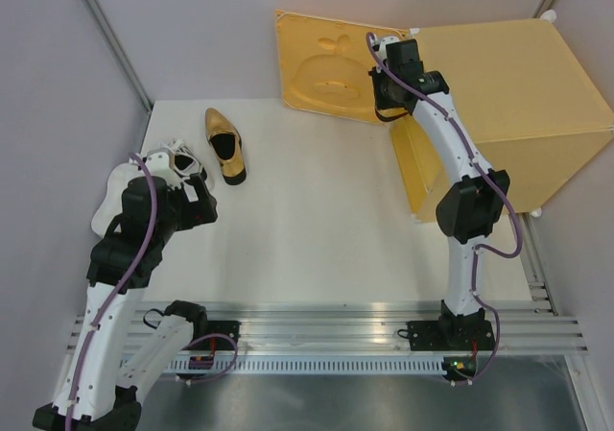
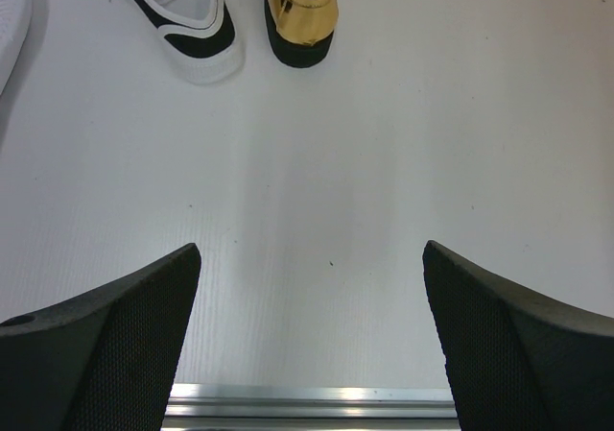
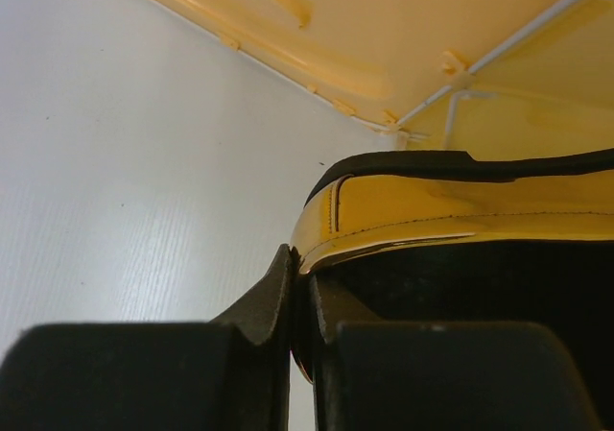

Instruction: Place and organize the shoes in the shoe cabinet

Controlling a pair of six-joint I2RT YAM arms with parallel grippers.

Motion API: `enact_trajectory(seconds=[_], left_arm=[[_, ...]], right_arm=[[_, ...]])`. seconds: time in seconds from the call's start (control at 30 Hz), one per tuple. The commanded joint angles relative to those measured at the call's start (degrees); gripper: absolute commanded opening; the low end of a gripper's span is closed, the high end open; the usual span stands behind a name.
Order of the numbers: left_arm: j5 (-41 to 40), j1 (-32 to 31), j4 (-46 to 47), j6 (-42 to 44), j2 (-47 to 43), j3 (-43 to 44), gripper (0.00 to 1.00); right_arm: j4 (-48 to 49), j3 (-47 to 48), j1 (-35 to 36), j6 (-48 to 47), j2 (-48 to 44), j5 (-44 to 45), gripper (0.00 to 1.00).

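"Four to place — right gripper first?"

"Clamped on the heel rim of a gold shoe, fingers pressed together on the thin edge. Held right at the open front of the shoe cabinet, high up by the hinge side of the door. Cannot tell whether inside the opening or just outside."

"And the door?"

"Standing wide open, embossed inner face showing, angled away from the cabinet's front."

"Other shoes?"

"Three, all well apart from the cabinet, out on the white table on its door side. Nearest the cabinet, a second gold shoe with black insole, resting on its sole. Just beside that, farther from the cabinet, a white laced shoe with black inside. Farther still, a plain white shoe, partly hidden under the left arm."

"Left gripper?"

"Spread wide, holding nothing — hanging over bare table, well apart from the cabinet, near the white laced shoe and the heel of the second gold shoe, touching neither."
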Motion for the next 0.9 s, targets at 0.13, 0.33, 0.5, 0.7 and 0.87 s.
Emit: enact_trajectory(seconds=[0.13, 0.33, 0.5, 0.7, 0.87], left_arm=[[1.45, 0.16, 1.49, 0.35, -0.71, 2.12, 1.0], [1.72, 0.16, 1.58, 0.09, -0.8, 1.86, 1.0], [1.8, 0.16, 1.49, 0.18, -0.8, 1.77, 1.0], [1.98, 0.16, 1.49, 0.0, -0.71, 1.77, 1.0], [2.33, 0.16, 1.58, 0.0, -0.36, 1.94, 1.0]], right_arm=[[7.04, 0.81, -0.71, -2.98, -5.52, 7.51, 0.14], [7.83, -0.78, -1.15, -3.33, -5.0, 10.85, 0.22], [7.75, -1.05, -1.15, -3.86, -4.47, 11.91, 0.31], [7.04, -1.13, -1.15, -4.3, -4.73, 13.32, 0.42], [6.25, -1.83, -0.89, -4.39, -6.13, 13.84, 0.48]])
